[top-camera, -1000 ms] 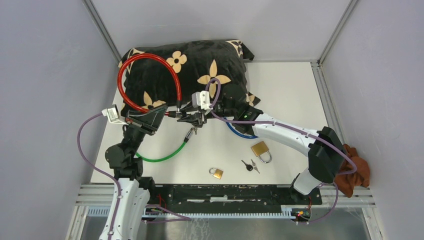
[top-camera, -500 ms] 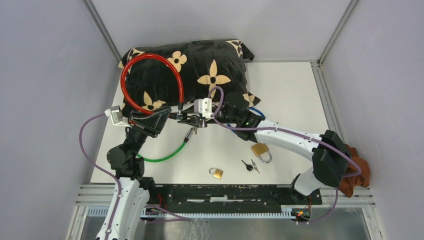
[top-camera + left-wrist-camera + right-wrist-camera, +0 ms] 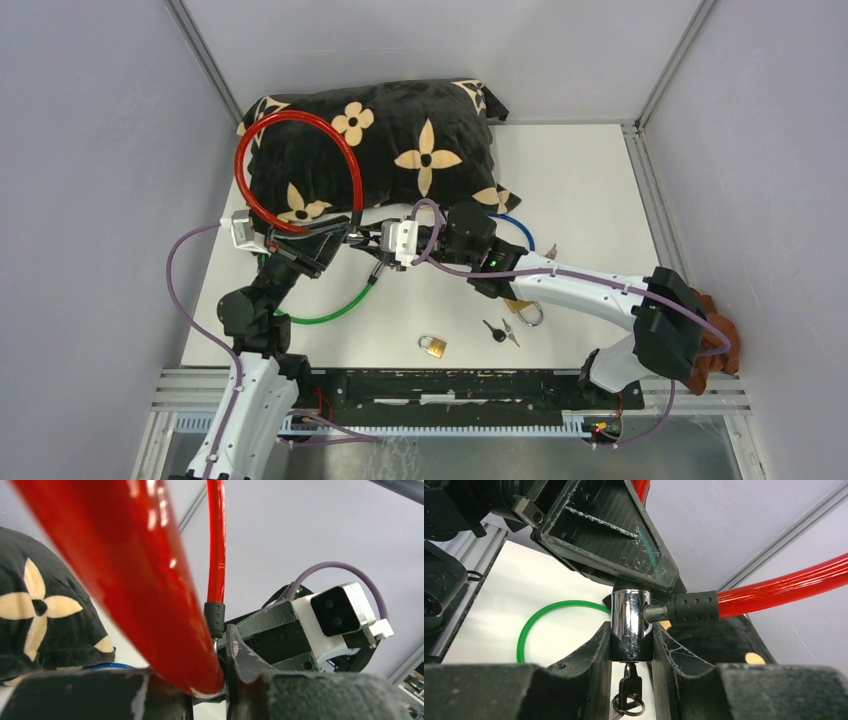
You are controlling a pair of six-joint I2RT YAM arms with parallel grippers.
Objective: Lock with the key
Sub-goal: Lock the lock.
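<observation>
Black plastic heads the key (image 3: 629, 686), which hangs in the keyhole under the chrome lock cylinder (image 3: 630, 615), its ring dangling. The right gripper (image 3: 630, 640) pinches the cylinder's lower half, jaws parted only by its width. Beside the cylinder, the pin of the black ferrule (image 3: 694, 607) looks seated in its side, so closing the loop seems done. Turning the key, as I judge, remains. Above the cylinder, the left gripper (image 3: 342, 234) clamps the red cable (image 3: 262, 130) near its fixed end. Beyond the cylinder lies the flowered cushion (image 3: 400, 130).
</observation>
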